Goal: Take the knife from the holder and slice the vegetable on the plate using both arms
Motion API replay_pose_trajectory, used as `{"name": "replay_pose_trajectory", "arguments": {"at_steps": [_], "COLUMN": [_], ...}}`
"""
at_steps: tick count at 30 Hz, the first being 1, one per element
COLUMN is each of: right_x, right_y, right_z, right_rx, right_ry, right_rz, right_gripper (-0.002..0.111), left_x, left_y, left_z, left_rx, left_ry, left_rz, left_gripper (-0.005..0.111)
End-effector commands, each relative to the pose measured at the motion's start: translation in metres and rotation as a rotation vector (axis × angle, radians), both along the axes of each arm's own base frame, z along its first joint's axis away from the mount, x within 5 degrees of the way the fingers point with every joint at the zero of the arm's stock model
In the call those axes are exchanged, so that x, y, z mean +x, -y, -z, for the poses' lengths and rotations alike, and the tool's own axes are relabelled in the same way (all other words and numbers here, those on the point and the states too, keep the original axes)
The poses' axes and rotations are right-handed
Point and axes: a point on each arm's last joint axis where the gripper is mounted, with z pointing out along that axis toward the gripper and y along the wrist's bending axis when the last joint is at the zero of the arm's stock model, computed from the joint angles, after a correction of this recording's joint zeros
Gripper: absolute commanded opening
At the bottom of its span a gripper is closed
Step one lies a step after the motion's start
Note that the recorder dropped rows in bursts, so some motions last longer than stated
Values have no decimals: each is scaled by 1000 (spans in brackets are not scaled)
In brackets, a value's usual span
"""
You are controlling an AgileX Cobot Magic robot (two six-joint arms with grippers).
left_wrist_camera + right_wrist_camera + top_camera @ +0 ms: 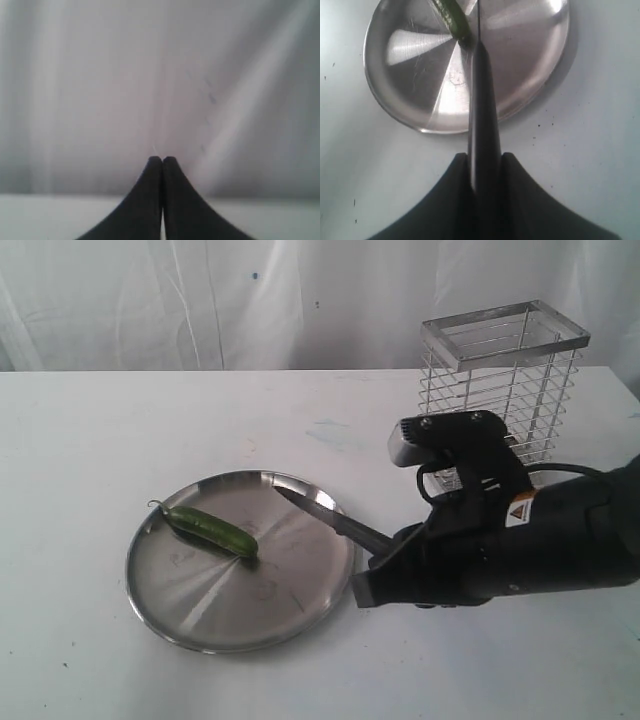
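Observation:
A green vegetable (212, 530) lies on the left half of the round steel plate (200, 615). My right gripper (392, 550) is shut on the handle of the dark knife (325, 515); its blade reaches over the plate's right rim and points toward the vegetable without touching it. In the right wrist view the knife (482, 100) runs straight out from between the fingers (457, 167) over the plate (520, 75), its tip beside the vegetable (452, 17). The wire holder (500, 380) stands behind the right arm. My left gripper (162, 160) is shut and faces a white curtain; the exterior view does not show it.
A white table (100, 420) carries everything, with a white curtain (200, 300) behind it. The right arm's black body (540, 540) fills the space between the plate and the holder.

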Motion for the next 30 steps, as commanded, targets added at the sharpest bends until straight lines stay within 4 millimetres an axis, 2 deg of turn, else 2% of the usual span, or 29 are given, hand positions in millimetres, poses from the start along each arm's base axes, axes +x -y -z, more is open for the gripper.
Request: {"name": "replay_pose_trajectory", "arguments": {"at_steps": [1, 3, 4, 6, 10, 12, 14, 18, 19, 21, 24, 30], "right_x": [11, 11, 11, 10, 12, 14, 16, 17, 17, 16, 15, 14], "right_y": [-3, -3, -3, -3, -4, -4, -4, -5, -5, -6, -6, -6], "right_z": [-7, -7, -7, -6, -8, -10, -12, -13, -13, -13, -13, -12], "right_rx": [30, 35, 35, 32, 58, 83, 107, 161, 165, 171, 183, 178], "right_ry": [74, 78, 70, 58, 73, 89, 99, 76, 73, 61, 42, 27], "right_rz": [28, 33, 32, 29, 52, 76, 100, 147, 151, 155, 162, 156], "right_gripper": [0, 0, 0, 0, 0, 0, 0, 0, 0, 0, 0, 0], "left_x": [59, 69, 72, 73, 71, 70, 69, 66, 60, 54, 50, 74], "left_y": [13, 19, 24, 46, 92, 105, 114, 126, 129, 133, 140, 145], "left_z": [27, 33, 34, 39, 42, 50, 65, 105, 119, 133, 145, 152], "left_rx": [133, 105, 90, 71, -109, -208, -301, -421, -411, -391, -354, -305], "left_ry": [-799, -1013, -1066, -1121, -980, -889, -839, -789, -794, -853, -898, -920], "left_rz": [86, 119, 172, 432, 1025, 1175, 1197, 1038, 1014, 1000, 1018, 935], "left_gripper": [0, 0, 0, 0, 0, 0, 0, 0, 0, 0, 0, 0]}}
